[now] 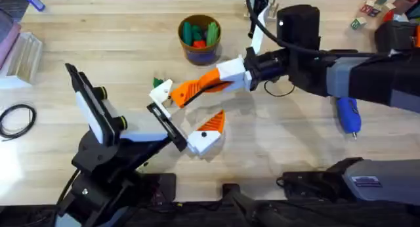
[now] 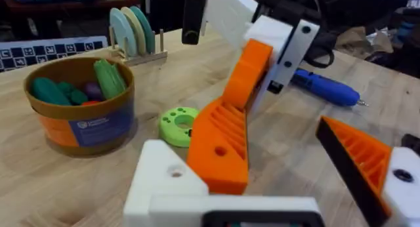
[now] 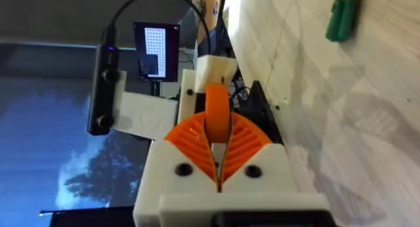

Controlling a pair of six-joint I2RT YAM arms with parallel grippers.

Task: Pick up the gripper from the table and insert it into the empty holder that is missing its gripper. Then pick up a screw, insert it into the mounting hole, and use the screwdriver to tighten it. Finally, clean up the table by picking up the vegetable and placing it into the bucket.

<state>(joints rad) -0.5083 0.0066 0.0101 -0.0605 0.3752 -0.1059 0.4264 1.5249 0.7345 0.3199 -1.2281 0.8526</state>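
My right gripper (image 1: 220, 81) is shut on the gripper (image 1: 197, 89), an orange ribbed wedge, and holds it against the holder (image 1: 161, 93), the plain white jaw of my left gripper (image 1: 182, 115). The left gripper stands open; its other jaw carries an orange triangle (image 1: 213, 124). In the left wrist view the wedge (image 2: 223, 142) leans on the holder (image 2: 167, 181). In the right wrist view the fingers (image 3: 177, 165) clamp the wedge (image 3: 217, 115). The vegetable (image 1: 157, 81) lies just beyond the holder. The bucket (image 1: 199, 37) stands farther back, and the screwdriver (image 1: 348, 115) lies at the right. The screw is out of view.
A bright green disc (image 2: 177, 125) lies beside the bucket (image 2: 79, 102). A rack of coloured discs (image 2: 134, 30) stands behind it. A black cable loop (image 1: 16, 119) and a clear box (image 1: 23, 56) sit at the left edge of the table.
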